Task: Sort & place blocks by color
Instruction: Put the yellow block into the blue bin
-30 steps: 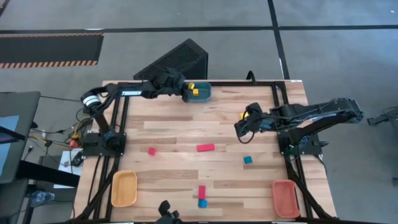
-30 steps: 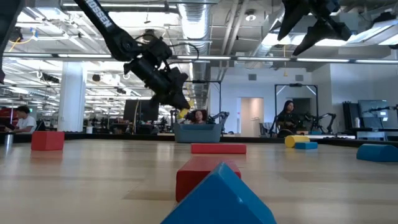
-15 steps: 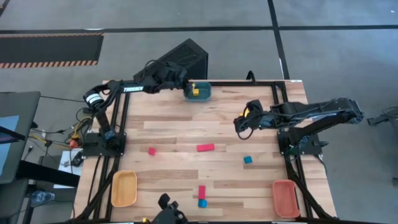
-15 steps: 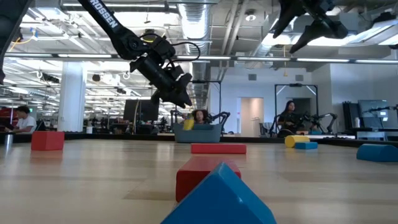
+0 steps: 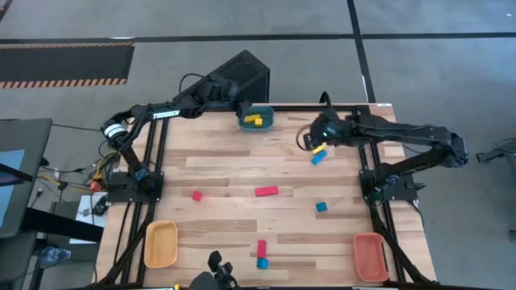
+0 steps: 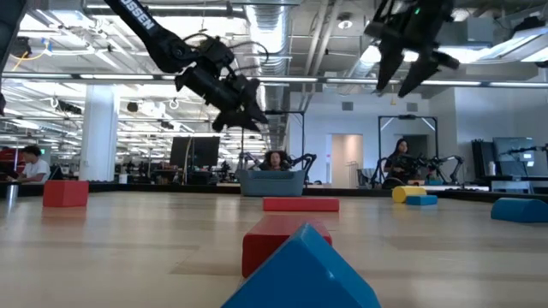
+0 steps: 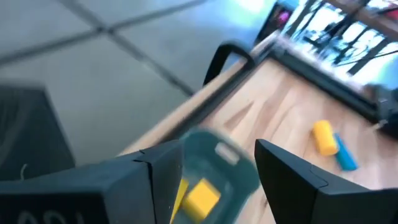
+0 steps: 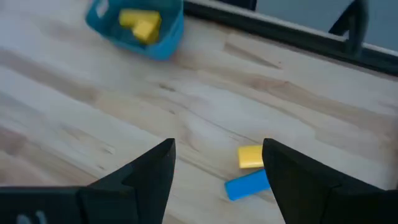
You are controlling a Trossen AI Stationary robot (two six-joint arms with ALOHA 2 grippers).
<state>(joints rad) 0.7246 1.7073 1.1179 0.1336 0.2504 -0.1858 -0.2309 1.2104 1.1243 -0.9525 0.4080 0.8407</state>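
The left tool (image 5: 234, 100), fingers now spread and empty, has dropped its small yellow block (image 5: 254, 121) into the teal plastic tray (image 5: 267, 123) and backs off, while the open right tool (image 5: 310, 138) swings over the yellow and blue blocks (image 5: 318, 153) on the wooden tabletop (image 5: 226, 173).

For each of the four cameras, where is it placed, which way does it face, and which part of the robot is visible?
High view: above the wooden table, looking down; both arms show.
Low view: at tabletop height, facing the room; both end effectors hang overhead.
Left wrist view: on the left arm, over the teal rounded tray; its open left end effector shows.
Right wrist view: on the right arm, looking down; its open right end effector shows.
Shared: both wrist views show the small yellow block beside the short blue bar.
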